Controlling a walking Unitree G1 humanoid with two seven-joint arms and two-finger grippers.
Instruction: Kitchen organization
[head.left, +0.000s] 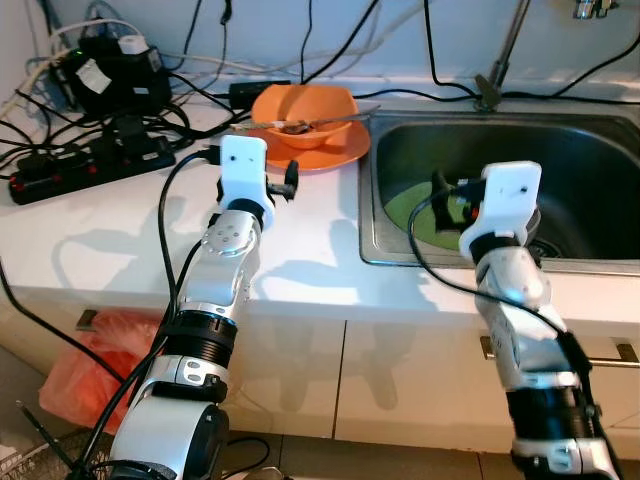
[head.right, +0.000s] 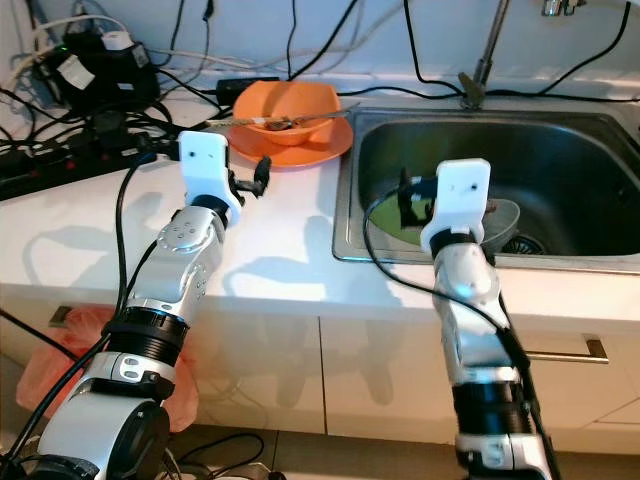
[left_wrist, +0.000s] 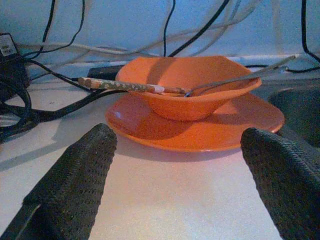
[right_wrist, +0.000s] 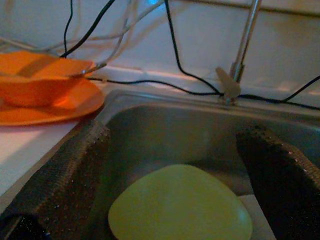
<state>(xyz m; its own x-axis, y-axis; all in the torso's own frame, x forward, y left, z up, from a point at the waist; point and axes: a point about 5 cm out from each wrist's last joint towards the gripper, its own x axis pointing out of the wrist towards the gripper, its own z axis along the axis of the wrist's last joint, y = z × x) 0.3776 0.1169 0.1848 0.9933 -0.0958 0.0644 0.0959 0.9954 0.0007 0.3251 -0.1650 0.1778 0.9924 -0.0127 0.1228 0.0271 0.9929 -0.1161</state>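
Left gripper (head.left: 283, 187) is hovering just over the white countertop (head.left: 120, 230), fingers spread wide with nothing between them. Straight ahead of it, close but not touching, sits the orange bowl (left_wrist: 187, 91) stacked on an orange plate (left_wrist: 200, 131). Resting across the bowl's rim you can see a metal utensil (left_wrist: 235, 80), spoon or fork I can't tell, and a speckled stick-like handle (left_wrist: 120, 85) poking out the other side toward the cables.

Right gripper (head.right: 405, 205) is over the near-left part of the stainless sink (head.left: 600, 140), also wide open and holding nothing. Down in the basin right in front of its fingers lies a lime-green plate (right_wrist: 180, 210), lower than the fingertips and apart from them. Off to that gripper's left, the orange stack sits on the counter just beside the sink's rim.

Behind it all there's a faucet (head.left: 500, 60) at the back of the sink, a black power strip (head.left: 90, 165) on the far-left counter, and a tangle of black cables (head.left: 200, 95) along the wall.
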